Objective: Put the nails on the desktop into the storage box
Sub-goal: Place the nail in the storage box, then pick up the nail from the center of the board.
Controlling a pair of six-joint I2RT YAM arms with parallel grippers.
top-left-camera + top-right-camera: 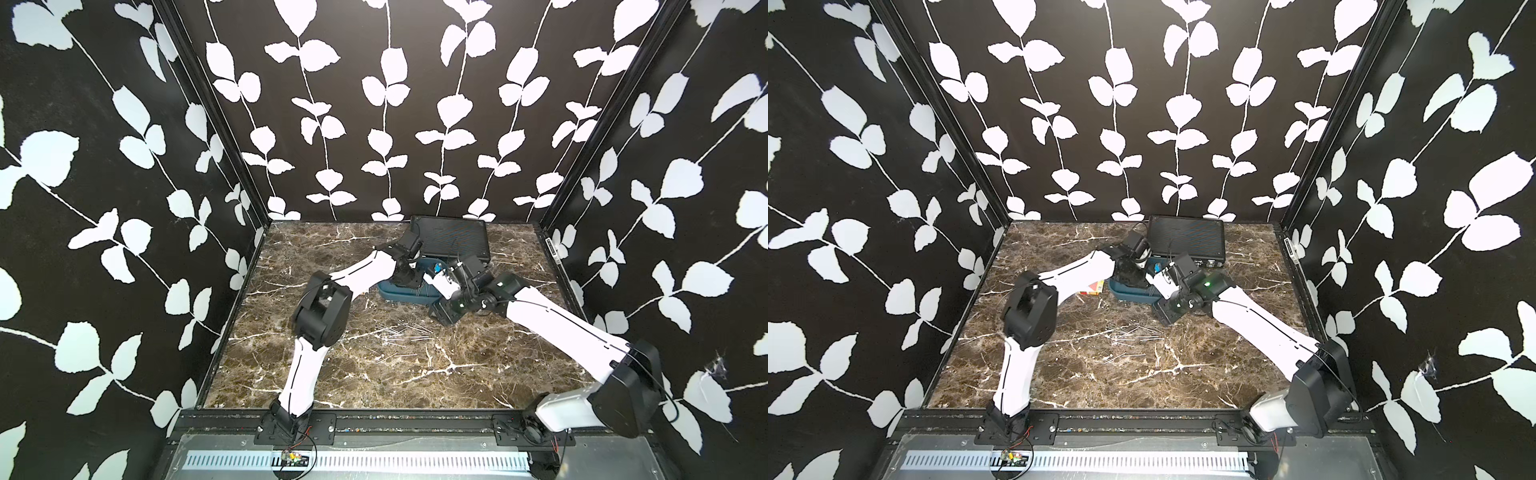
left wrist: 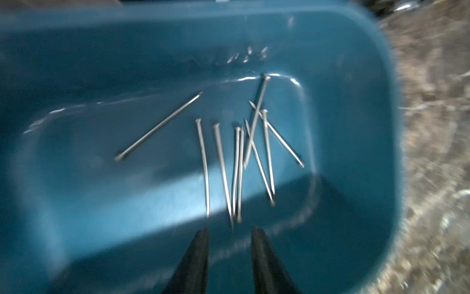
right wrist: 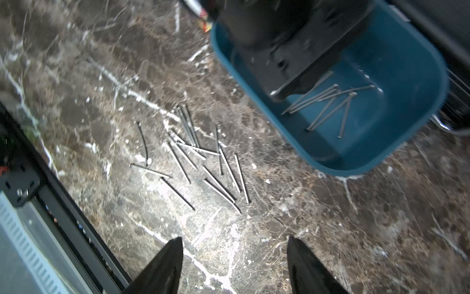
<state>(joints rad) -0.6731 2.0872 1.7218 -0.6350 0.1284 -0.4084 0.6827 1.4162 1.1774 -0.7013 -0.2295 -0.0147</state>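
the left jaws hang over the teal storage box (image 2: 356, 107), parted by a narrow gap with nothing between them. some nine nails (image 2: 236, 165) lie on the box floor just past the tips, several crossing one another. the right jaws stand wide apart and empty above bare counter (image 3: 330, 229). the loose nails (image 3: 195, 157) lie scattered ahead of them, near the box's outer wall but apart from it. the left wrist view is smeared, so the count is rough. in both top views the left arm covers most of the box (image 1: 401, 296), and an orange-white card box (image 1: 1095, 287) peeks from behind that arm. a black ribbed case (image 1: 451, 239) sits behind the box.
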